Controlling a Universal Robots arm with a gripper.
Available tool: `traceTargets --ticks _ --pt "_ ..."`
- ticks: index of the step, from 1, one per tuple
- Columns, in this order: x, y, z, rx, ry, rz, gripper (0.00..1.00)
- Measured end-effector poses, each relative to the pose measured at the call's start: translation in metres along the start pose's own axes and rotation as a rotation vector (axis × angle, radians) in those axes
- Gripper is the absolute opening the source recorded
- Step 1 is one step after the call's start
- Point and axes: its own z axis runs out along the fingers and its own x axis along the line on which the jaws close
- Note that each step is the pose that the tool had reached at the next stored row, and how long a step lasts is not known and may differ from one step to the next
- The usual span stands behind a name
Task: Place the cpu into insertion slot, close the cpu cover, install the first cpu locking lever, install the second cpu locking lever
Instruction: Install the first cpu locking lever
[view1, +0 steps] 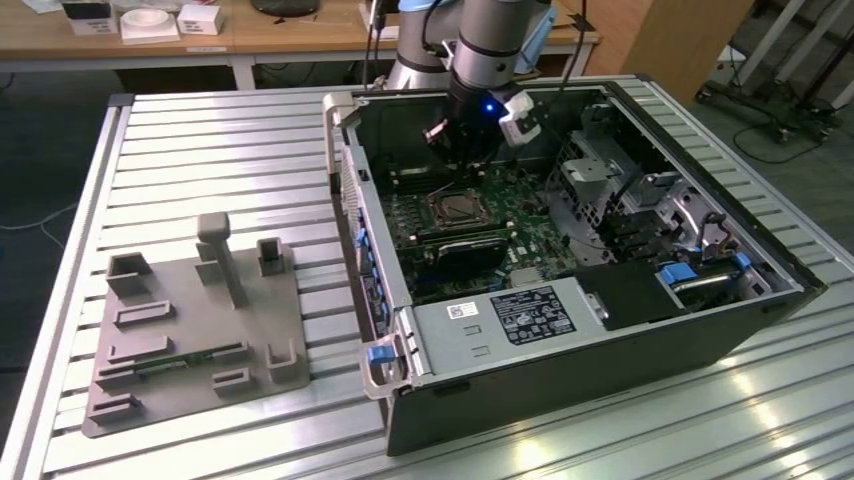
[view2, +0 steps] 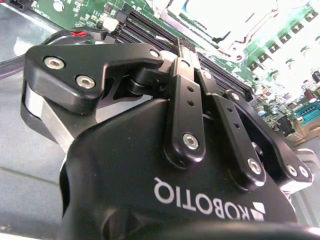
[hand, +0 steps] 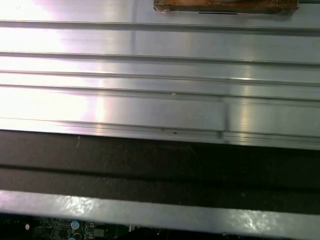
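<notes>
In the exterior view my gripper (view1: 461, 158) hangs inside the open computer case (view1: 747, 300), just above the motherboard (view1: 527, 215) and a little behind the cpu socket. The cpu cover (view1: 454, 208), a silvery metal frame, appears to lie flat on the socket around a darker tan square that looks like the cpu (view1: 455, 210). In the second wrist view the gripper (view2: 184, 44) is seen from behind, its black fingers drawn together and shut, and I see nothing between them. Past them the socket's bright metal (view2: 220, 20) glares. I cannot make out the locking levers.
The case stands on a ribbed aluminium table (view1: 214, 150). A grey fixture block (view1: 194, 320) sits at the exterior view's left. Inside the case are memory slots (view2: 145, 30), a drive cage (view1: 601, 170), a labelled grey box (view1: 514, 315) and cables (view1: 694, 270). The case wall (hand: 160, 165) is close.
</notes>
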Motion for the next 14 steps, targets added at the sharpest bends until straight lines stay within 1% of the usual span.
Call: traceTargets --ticks 14 --pt "-0.0041 0.0009 0.0036 0.0001 0.0 0.0 0.1"
